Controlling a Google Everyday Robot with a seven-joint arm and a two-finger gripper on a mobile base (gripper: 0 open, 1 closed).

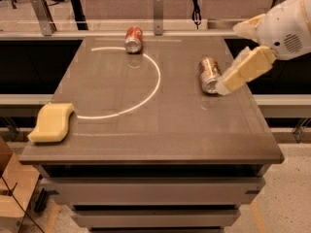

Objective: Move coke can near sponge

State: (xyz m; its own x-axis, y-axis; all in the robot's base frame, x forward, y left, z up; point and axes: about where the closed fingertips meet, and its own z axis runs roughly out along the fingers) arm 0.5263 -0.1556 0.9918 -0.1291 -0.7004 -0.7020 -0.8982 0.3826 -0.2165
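The coke can (133,39), red with a silver top, lies on its side at the far edge of the table, left of centre. The sponge (51,123), a pale yellow wavy block, lies at the table's front left corner. My gripper (229,58) reaches in from the right over the table's right side, far from both the coke can and the sponge. It is open and empty. Its lower beige finger (243,72) hangs just right of a silver-and-brownish can (209,74).
The silver-and-brownish can lies on its side at the right of the brown table (155,135). A white arc (153,89) is drawn across the tabletop. Railings and a lower shelf run behind the table.
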